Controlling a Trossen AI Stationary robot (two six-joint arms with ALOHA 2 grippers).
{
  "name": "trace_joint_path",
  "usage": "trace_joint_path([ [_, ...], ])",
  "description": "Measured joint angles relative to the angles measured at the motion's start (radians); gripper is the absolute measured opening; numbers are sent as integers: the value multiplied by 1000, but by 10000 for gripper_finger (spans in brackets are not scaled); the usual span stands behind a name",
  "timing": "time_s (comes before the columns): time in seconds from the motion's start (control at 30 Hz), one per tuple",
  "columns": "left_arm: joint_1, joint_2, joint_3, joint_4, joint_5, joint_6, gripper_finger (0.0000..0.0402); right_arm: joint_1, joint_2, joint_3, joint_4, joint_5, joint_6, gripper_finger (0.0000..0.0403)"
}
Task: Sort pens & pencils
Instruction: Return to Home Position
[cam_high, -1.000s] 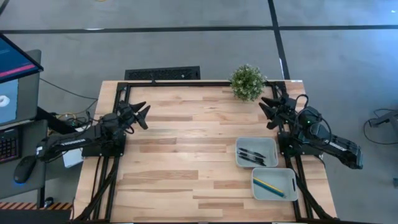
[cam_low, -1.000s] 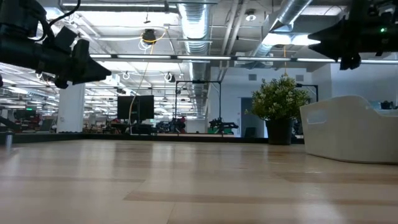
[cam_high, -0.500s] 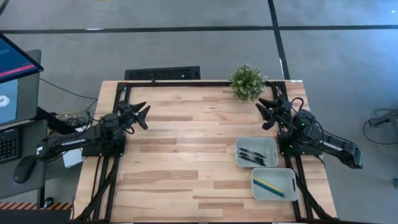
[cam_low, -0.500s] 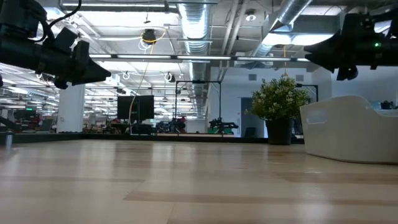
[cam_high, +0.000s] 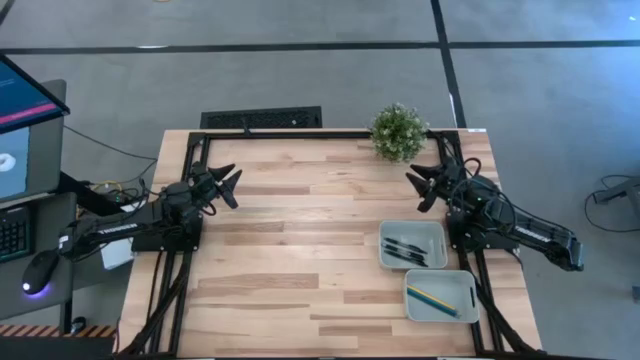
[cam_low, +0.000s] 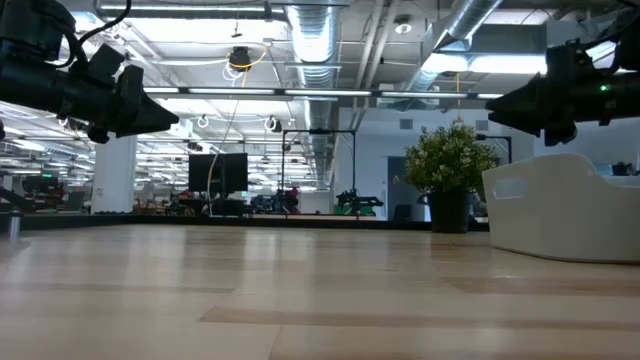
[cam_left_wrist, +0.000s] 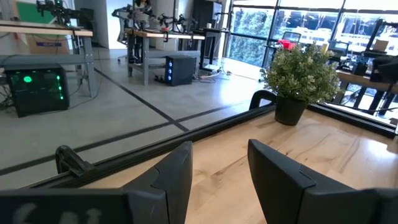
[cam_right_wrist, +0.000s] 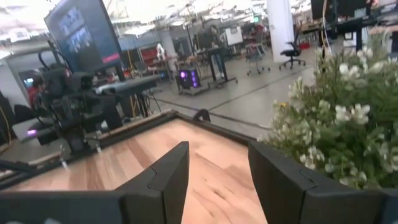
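Task status: judged all but done. Every pen and pencil in view lies in a bin, and none shows loose on the table (cam_high: 300, 250).
Work left: nothing to sort, as far as the high view shows. Only the parking of the arms appears to remain.
Far bin (cam_high: 440, 232): a gray tray on the right side of the table, just beyond the near bin.
Far bin contents: the pens (cam_high: 405, 250), a few black sticks lying close together at a slant on the tray floor. Their exact count cannot be told.
Near bin (cam_high: 462, 284): a gray tray at the right near corner, just beside the far bin.
Near bin contents: the pencils (cam_high: 432, 299), one yellow and one blue, lying side by side at a slant.
Sorting check: no dark stick among the pencils and no coloured stick among the pens.
Left gripper (cam_high: 233, 187): over the left far part of the table, well apart from both bins. Its fingers are spread and it holds nothing.
Right gripper (cam_high: 415, 190): over the right far part, between the plant (cam_high: 398, 132) and the far bin. Its fingers are spread and it is empty.
Other item: the plant, a small green potted one at the far edge, right of centre, not part of the sort.
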Motion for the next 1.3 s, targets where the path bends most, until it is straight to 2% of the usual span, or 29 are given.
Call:
trace_joint_path([
  [1.3,0,0,-1,-2,1,0,146,0,0,-1,-18,-1,0,186],
])
